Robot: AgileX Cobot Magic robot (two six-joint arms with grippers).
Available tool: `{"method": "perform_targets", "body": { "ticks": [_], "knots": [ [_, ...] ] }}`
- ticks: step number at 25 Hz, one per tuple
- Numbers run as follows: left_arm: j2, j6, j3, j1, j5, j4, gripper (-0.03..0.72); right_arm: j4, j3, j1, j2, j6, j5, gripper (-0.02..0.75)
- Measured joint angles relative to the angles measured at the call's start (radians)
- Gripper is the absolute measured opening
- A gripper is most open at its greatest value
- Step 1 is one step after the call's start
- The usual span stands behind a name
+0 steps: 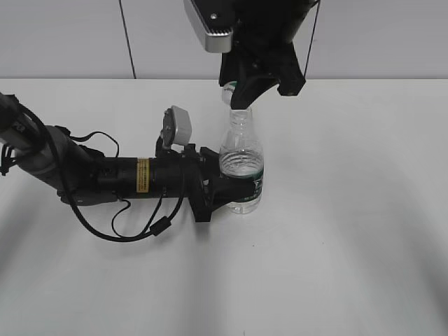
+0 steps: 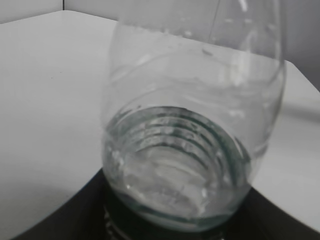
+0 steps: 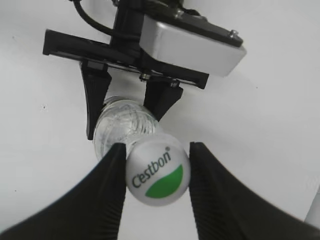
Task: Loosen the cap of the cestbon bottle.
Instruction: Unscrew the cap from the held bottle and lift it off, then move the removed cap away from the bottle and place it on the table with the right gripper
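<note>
A: Where do things stand?

B: The cestbon bottle (image 1: 241, 168) stands upright near the middle of the white worktop (image 1: 364, 231), somewhat toward its far edge. The left gripper (image 1: 234, 183) reaches in from the left edge and clamps the body at the green label band (image 1: 246, 176). The right gripper (image 3: 155, 172) comes from above; its two fingers (image 3: 107, 180) sit against either side of the white cap (image 3: 158, 172), closed on it.

A: What could go wrong?

B: I'd judge slip first. If the lower grip is light, the whole bottle may slide between the fingers. Squeeze too hard and the thin ribbed wall could buckle, pushing water out. An off-centre push might tip the bottle.

A: Anything unclear?

B: The left wrist view is filled by blurred plastic, with its fingers visible only along the bottom edge. In the exterior view the right gripper hides most of the cap, but the cap is already off the thread.
</note>
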Motion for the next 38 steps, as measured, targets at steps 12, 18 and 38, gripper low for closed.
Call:
{"method": "perform_targets", "body": {
  "ticks": [12, 18, 38],
  "knots": [
    [0.000, 0.001, 0.000, 0.000, 0.002, -0.003, 0.372, -0.098, 0.001, -0.027, -0.049, 0.724, 0.000, 0.299],
    [0.000, 0.001, 0.000, 0.000, 0.002, -0.004, 0.372, -0.043, 0.021, -0.218, -0.045, 1.055, -0.002, 0.299],
    [0.000, 0.001, 0.000, 0.000, 0.002, -0.002, 0.367, -0.015, 0.547, -0.657, -0.042, 1.217, -0.384, 0.299]
  ]
}}
